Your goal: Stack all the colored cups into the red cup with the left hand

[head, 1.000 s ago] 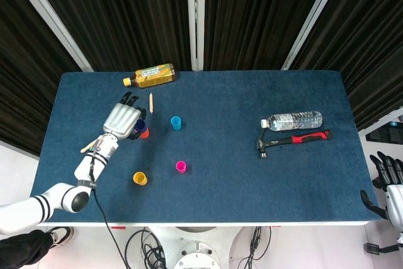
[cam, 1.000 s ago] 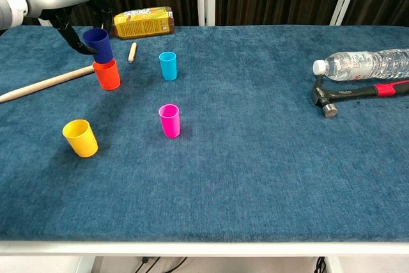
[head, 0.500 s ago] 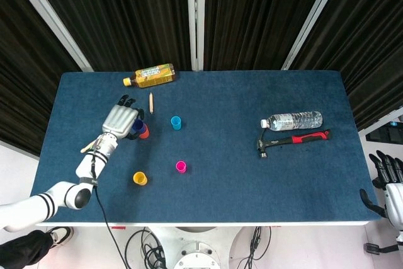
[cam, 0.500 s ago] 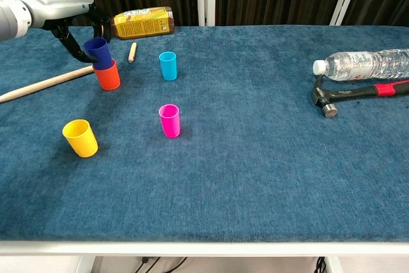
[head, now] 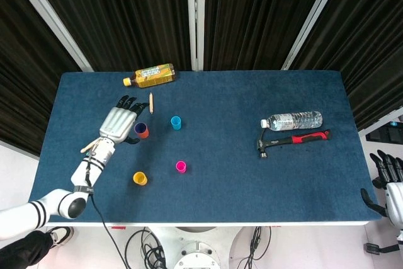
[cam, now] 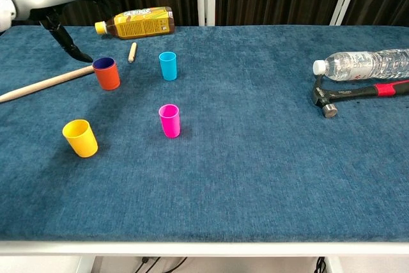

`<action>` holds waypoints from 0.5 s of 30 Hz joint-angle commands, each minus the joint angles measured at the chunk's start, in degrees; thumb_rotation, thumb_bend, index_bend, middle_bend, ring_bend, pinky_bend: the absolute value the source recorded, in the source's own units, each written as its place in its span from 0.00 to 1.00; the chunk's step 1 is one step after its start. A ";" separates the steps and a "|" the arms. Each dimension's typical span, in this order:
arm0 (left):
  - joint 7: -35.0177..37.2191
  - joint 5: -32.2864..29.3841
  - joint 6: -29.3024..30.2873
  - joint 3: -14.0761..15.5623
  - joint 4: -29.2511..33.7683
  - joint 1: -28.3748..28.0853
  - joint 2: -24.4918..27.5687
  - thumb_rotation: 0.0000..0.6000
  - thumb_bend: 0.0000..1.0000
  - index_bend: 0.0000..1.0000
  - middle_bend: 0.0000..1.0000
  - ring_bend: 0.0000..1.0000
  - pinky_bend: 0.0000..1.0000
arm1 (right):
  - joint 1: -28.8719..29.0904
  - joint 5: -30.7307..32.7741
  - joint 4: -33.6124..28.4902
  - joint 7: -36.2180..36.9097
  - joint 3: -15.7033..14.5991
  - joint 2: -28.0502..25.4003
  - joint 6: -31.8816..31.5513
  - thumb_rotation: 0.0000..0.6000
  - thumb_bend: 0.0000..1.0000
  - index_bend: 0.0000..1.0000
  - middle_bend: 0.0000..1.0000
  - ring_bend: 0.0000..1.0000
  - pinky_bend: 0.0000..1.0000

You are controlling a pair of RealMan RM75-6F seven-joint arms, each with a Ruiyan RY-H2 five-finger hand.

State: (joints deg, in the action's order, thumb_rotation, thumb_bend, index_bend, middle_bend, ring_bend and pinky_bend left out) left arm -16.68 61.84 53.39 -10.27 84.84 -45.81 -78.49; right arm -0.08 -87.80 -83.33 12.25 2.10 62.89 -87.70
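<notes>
Dark blue cup (cam: 103, 64) now sits nested in the red cup (cam: 107, 76); one stacked. Your left hand (head: 118, 120) hovers just beside it, fingers spread, holding nothing. Next: reach for the light blue cup (cam: 167, 66) nearby, grip its wall squarely.

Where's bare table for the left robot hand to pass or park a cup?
Bare: the wide middle between the pink cup and the hammer, plus the whole near edge. Crowded: far left, around the red cup, stick, tea bottle and left robot hand.
</notes>
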 commanded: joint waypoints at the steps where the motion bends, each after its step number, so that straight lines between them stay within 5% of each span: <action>1: -2.45 4.10 6.57 2.57 10.31 4.50 6.11 1.00 0.09 0.16 0.23 0.03 0.00 | 0.07 0.05 0.05 0.22 0.17 0.02 -0.07 1.00 0.31 0.00 0.00 0.00 0.00; 7: -8.44 8.63 12.14 8.95 19.93 10.13 10.03 1.00 0.09 0.18 0.26 0.03 0.00 | 0.09 0.42 0.09 0.65 0.63 -0.19 -0.40 1.00 0.31 0.00 0.00 0.00 0.00; 15: -11.09 14.72 13.71 14.07 20.33 13.89 7.92 1.00 0.09 0.17 0.25 0.03 0.00 | 0.00 0.26 -0.28 0.06 0.53 -0.15 -0.55 1.00 0.31 0.00 0.00 0.00 0.00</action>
State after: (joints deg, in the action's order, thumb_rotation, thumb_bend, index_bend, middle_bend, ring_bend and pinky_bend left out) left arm -27.51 75.10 66.57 3.02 105.76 -32.64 -69.53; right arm -0.06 -87.51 -83.56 12.36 2.64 62.72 -88.21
